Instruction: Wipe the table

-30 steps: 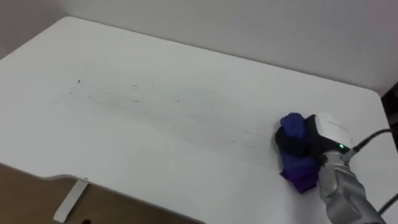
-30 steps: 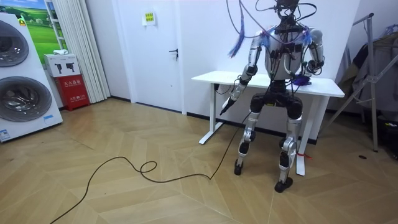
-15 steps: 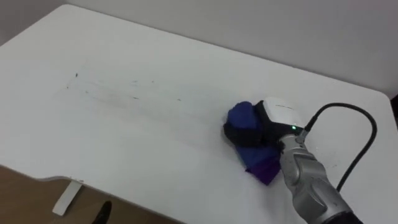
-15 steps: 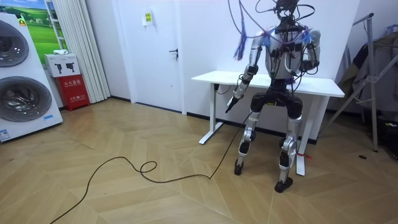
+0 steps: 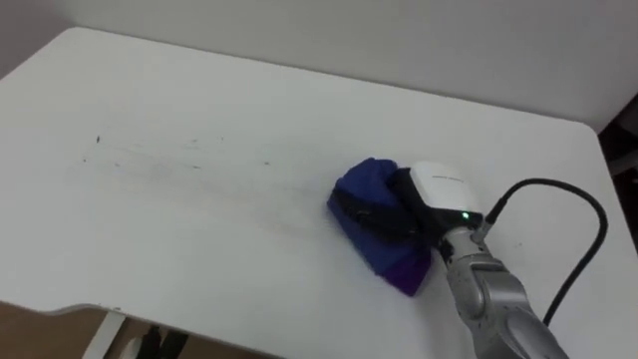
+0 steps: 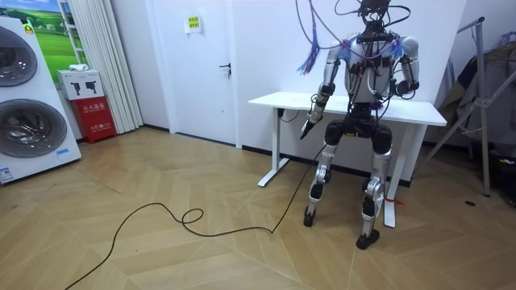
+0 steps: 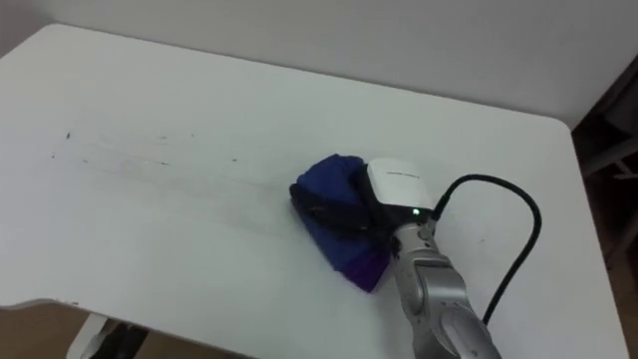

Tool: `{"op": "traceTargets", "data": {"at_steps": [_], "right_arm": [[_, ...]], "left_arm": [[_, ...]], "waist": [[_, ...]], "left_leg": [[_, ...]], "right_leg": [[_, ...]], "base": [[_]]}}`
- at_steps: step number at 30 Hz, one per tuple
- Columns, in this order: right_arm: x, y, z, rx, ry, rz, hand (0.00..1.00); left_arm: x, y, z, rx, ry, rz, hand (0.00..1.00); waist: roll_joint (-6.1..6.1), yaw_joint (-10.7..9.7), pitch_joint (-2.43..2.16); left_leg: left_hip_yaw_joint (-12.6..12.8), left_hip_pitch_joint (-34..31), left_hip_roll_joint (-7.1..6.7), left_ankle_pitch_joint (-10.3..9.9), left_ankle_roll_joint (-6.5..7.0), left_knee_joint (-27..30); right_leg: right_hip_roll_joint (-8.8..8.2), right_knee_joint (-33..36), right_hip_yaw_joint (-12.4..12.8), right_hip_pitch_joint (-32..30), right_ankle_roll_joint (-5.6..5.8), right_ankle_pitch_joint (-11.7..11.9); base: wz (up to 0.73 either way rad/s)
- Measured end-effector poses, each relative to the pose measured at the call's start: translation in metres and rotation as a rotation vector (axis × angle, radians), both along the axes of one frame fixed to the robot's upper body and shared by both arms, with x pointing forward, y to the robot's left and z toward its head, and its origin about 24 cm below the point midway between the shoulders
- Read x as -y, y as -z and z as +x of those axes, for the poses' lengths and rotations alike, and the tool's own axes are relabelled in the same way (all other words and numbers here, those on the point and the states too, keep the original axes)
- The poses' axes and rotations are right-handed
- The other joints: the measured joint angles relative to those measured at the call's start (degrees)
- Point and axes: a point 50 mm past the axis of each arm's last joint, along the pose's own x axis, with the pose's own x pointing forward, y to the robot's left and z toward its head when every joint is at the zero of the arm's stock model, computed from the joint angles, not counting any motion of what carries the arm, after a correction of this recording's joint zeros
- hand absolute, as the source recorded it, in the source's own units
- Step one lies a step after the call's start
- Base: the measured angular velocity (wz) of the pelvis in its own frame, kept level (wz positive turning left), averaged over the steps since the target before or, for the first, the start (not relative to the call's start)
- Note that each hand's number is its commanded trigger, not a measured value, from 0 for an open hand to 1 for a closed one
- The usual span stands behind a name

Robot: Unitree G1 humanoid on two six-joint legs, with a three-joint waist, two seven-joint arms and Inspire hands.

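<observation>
Right hand (image 5: 439,189) clamped on cloth (image 5: 365,185), on table (image 5: 199,80). Marks (image 5: 189,160) left of hand: press flat, sweep through them, overlap passes. Left hand (image 6: 309,127): grip unreadable.

A white table (image 5: 199,90) bears a blue cloth (image 5: 361,189) beside faint dark smudges (image 5: 189,150).

No legible text or labels

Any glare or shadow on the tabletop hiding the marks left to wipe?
Left eye view: white tabletop evenly lit, no glare; faint dark streaks readable left of the crumpled blue cloth under the right hand; soft shadow only beside that cloth. Room view: too far for marks.
</observation>
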Motion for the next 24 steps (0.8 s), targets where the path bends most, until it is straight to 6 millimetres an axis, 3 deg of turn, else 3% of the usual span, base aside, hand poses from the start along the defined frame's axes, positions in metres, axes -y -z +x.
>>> {"op": "traceTargets", "data": {"at_steps": [12,23,24], "right_arm": [[0.006,0.006,-0.015,-0.021,0.011,0.065,0.0],[0.01,-0.002,-0.012,0.001,-0.006,0.074,0.0],[0.014,-0.004,-0.011,0.007,0.004,0.068,0.0]], "left_arm": [[0.003,0.0,0.001,0.009,0.0,-0.016,0.0],[-0.002,-0.006,0.015,0.044,-0.012,-0.04,0.0],[-0.002,-0.006,0.016,0.047,-0.009,-0.045,0.0]], "waist": [[-0.15,-0.56,-0.26],[0.32,-3.46,-0.21],[0.58,-3.58,-0.04]], "left_leg": [[0.49,0.79,-0.04,-0.04,0.06,0.0],[0.86,0.57,-0.37,-0.21,0.3,-0.04],[0.87,0.58,-0.4,-0.2,0.31,-0.03]], "right_leg": [[0.03,-0.01,1.61,0.35,0.03,-0.02],[0.01,0.01,3.82,-0.21,0.14,0.06],[-0.02,0.03,3.89,-0.26,0.14,0.06]], "base": [[-0.02],[-0.01],[-0.04]]}}
